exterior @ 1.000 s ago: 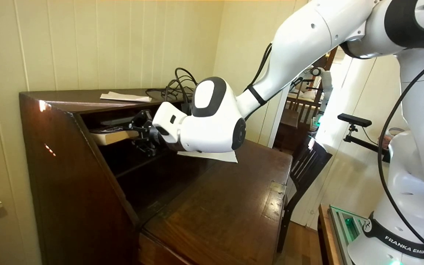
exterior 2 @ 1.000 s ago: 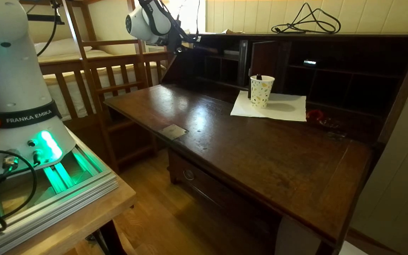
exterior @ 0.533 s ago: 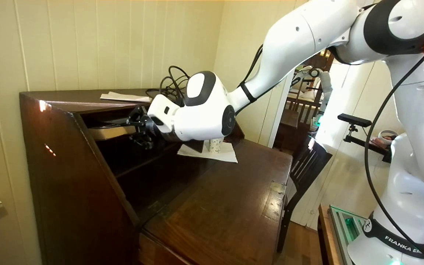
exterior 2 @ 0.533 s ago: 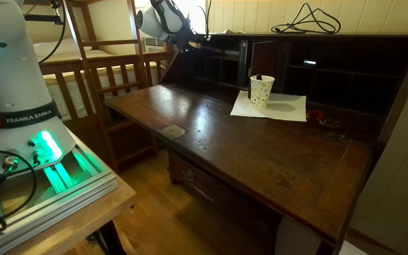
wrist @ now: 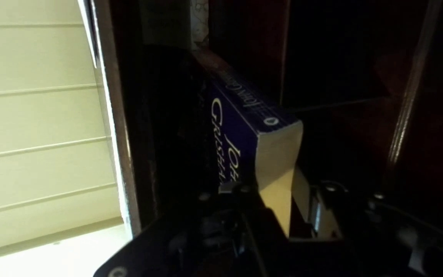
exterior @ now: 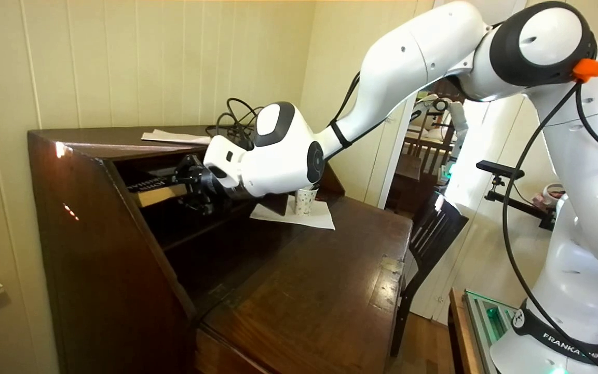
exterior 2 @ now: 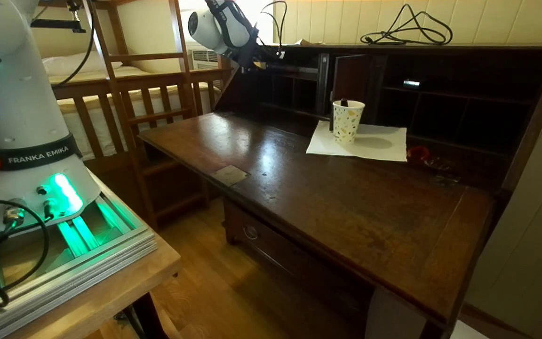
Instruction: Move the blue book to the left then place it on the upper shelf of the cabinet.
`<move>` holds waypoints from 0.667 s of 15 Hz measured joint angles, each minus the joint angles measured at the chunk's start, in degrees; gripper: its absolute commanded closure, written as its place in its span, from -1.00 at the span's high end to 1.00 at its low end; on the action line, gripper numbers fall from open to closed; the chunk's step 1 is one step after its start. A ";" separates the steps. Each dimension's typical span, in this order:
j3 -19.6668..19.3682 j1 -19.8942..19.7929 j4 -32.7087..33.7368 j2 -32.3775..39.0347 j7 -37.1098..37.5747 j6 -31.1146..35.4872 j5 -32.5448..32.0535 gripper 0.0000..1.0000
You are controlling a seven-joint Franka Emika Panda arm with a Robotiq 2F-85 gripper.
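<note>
The blue book point(wrist: 233, 130), with white lettering and a reddish far end, shows in the wrist view between the fingers of my gripper point(wrist: 271, 188). One fingertip lies over its cover lettering; the opposite pad lies by its back. The book leans away at a slant. In an exterior view the book's pale page edge point(exterior: 156, 197) and my gripper point(exterior: 182, 189) are inside the upper left opening of the dark-brown cabinet point(exterior: 102, 259), under its top board. The upper shelf point(exterior 2: 294, 76) is dim; contact between book and shelf cannot be told.
A patterned cup point(exterior 2: 347, 122) stands on a white sheet point(exterior 2: 319, 147) on the desk flap. A small inner door point(exterior 2: 352, 80) stands ajar. A black cable point(exterior 2: 407, 34) and folded paper point(exterior: 174, 136) lie on the cabinet top. The side panel rises close by the book.
My gripper has moved a little left. The book first rose slightly, then tilted and dipped, so its cover lettering now shows in an exterior view. The cup has come into view behind the arm.
</note>
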 measured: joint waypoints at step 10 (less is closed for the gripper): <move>3.60 -2.78 -2.71 -0.69 0.79 -0.77 0.44 1.00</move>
